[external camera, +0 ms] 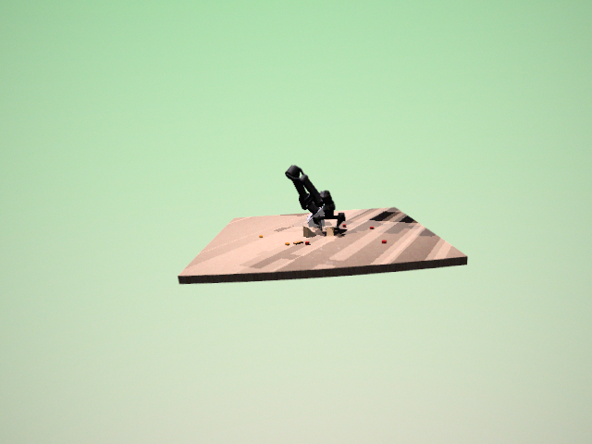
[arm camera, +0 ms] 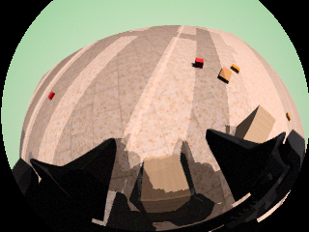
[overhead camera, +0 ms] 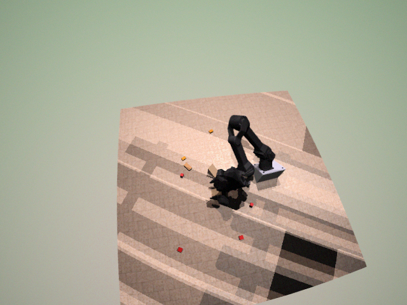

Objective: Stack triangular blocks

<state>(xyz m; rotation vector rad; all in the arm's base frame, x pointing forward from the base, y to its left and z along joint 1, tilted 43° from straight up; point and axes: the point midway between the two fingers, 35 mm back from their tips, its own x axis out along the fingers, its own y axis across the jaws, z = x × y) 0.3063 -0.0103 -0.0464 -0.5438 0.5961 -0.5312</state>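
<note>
Standing between the wide-open, empty claw's (overhead camera: 213, 192) (external camera: 330, 224) (arm camera: 161, 159) fingers, one triangular block (overhead camera: 215, 192) (external camera: 329, 231) (arm camera: 166, 176) rests apart from its mate (overhead camera: 212, 170) (external camera: 307, 231) (arm camera: 257, 125).

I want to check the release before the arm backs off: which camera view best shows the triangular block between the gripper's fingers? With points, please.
The wrist view: the triangular block (overhead camera: 215, 192) (external camera: 329, 231) (arm camera: 166, 179) lies large between the spread fingers. The top view hides much of it under the arm; the exterior view shows it tiny.

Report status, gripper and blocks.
Gripper open. Triangular blocks apart: one between the spread fingers, the other to the side. Square block not formed.
</note>
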